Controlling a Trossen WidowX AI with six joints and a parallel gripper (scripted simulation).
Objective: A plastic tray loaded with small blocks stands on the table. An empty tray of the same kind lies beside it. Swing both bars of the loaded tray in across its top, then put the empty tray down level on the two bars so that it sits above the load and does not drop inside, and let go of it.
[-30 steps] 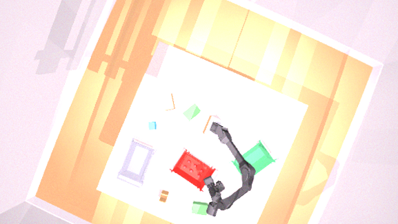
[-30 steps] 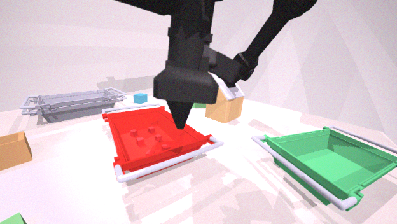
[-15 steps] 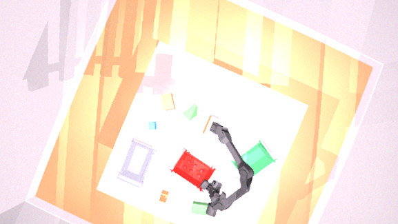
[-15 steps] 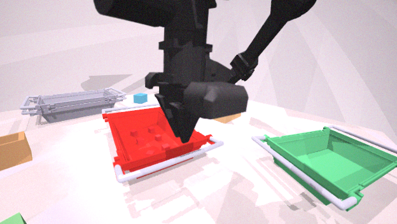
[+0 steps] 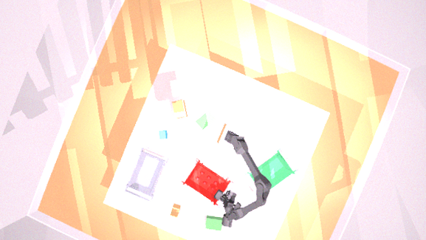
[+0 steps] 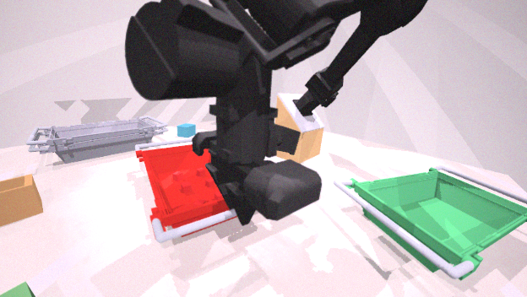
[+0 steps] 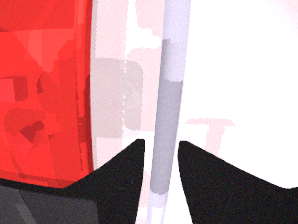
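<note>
Showing red blocks [image 5: 208,177] [image 6: 186,187] [image 7: 32,132] in matching tray [image 5: 190,178] [image 6: 153,183] [image 7: 85,125]
Seen only from the wrist: pale bar [image 6: 196,228] [image 7: 169,115] between tips of slightly spread gripper [image 5: 227,198] [image 6: 245,221] [image 7: 161,147]

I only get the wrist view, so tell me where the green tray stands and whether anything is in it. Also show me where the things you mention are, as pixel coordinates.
Observer: It stands right of the red tray [image 5: 191,172] [image 6: 153,179] [image 7: 84,35] in the exterior view. The green tray [image 5: 274,169] [image 6: 452,217] has no blocks in it.
Operator: Now report the red tray's far bar; I only see the near one.
Observer: In the exterior view, the far bar [image 6: 165,144] lies outside the tray's far edge, not across its top.
</note>
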